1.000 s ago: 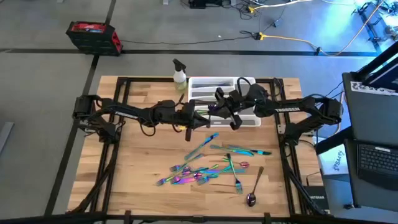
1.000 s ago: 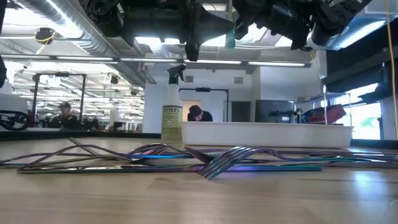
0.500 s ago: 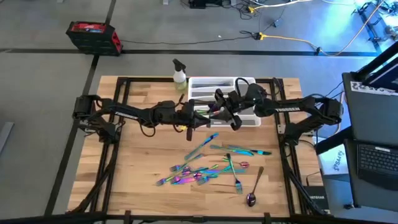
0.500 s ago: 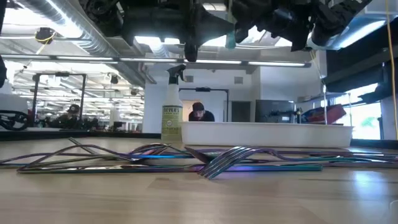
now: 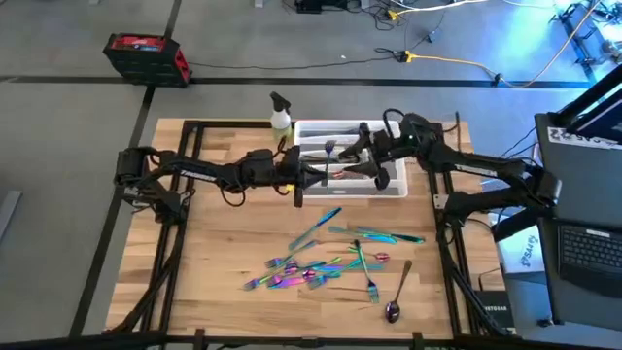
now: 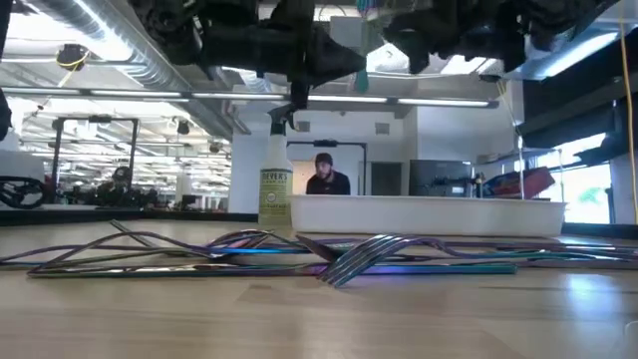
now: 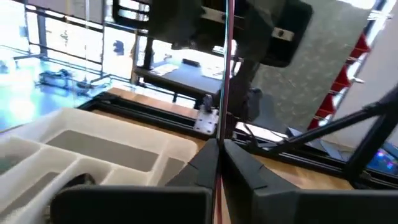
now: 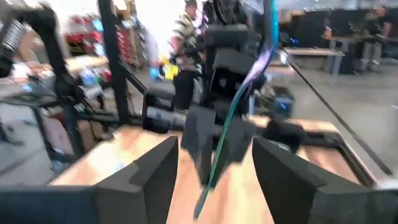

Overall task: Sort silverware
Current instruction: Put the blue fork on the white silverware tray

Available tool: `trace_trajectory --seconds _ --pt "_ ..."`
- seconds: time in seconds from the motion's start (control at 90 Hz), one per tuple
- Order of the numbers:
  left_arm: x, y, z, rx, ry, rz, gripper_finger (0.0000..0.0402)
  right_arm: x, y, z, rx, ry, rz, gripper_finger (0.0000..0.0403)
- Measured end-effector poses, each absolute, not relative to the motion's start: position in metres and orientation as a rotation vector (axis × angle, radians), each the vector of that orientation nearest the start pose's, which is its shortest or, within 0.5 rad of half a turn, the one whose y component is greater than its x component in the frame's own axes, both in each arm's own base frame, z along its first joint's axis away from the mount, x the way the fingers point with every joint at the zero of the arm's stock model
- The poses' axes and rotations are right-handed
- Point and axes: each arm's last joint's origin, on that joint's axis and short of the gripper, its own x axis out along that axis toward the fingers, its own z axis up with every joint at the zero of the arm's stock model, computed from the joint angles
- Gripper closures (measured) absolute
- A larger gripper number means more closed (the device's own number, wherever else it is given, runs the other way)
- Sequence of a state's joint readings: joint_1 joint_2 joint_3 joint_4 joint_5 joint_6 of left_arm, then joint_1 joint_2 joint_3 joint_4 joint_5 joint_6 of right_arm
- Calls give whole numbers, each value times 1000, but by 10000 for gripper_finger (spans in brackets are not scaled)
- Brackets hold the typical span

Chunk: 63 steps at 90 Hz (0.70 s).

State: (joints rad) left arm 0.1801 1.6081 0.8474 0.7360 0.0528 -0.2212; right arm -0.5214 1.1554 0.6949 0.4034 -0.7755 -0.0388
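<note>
My left gripper (image 5: 303,180) reaches in from the table's left, at the near left corner of the white compartmented tray (image 5: 389,188), and is shut on one slim iridescent piece of silverware (image 8: 249,81). My right gripper (image 5: 362,163) hovers over the tray, facing the left one. It is open, with its fingers (image 8: 155,168) wide on either side of that piece, and I see no touch. The other silverware (image 5: 330,258) lies in a loose pile on the near half of the table. A darker spoon (image 5: 398,292) lies at the pile's right. My left gripper pinches the slim shaft (image 7: 220,134) of the piece between its two fingertips (image 7: 245,168). The fingers come about level from the table's left, and the piece stands upright across their tips. It is lifted clear of the table.
A spray bottle (image 5: 281,117) with yellowish liquid stands at the tray's far left corner. The tray holds a few pieces (image 5: 330,151). Black frame rails (image 5: 185,194) run along both sides of the table. People (image 6: 327,175) show in the room beyond.
My right gripper has drawn back toward the table's far right, from beside the left gripper to over the tray. My left gripper has moved a little toward the tray.
</note>
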Motion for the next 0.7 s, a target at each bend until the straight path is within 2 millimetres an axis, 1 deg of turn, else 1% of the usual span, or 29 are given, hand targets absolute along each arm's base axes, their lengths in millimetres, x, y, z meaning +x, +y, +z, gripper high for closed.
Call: trace_trajectory --seconds 0.089,0.156,0.333,0.433,0.589,0.656,0.7 --pt "339 72 240 -224 33 167 401 214 -106 286 -35 90 193 213" --pt "342 81 245 -200 78 192 401 206 -106 287 -53 127 145 213" --pt "357 102 272 -42 251 267 401 193 -102 287 -107 202 41 213" --pt "370 120 281 26 364 317 401 188 -101 286 -141 250 -7 213" --pt "396 153 275 146 576 390 401 176 -97 282 -190 368 -118 213" --pt "404 168 273 196 679 434 401 169 -95 282 -212 413 -158 213" --pt "408 177 275 214 724 441 401 164 -93 282 -215 435 -183 213"
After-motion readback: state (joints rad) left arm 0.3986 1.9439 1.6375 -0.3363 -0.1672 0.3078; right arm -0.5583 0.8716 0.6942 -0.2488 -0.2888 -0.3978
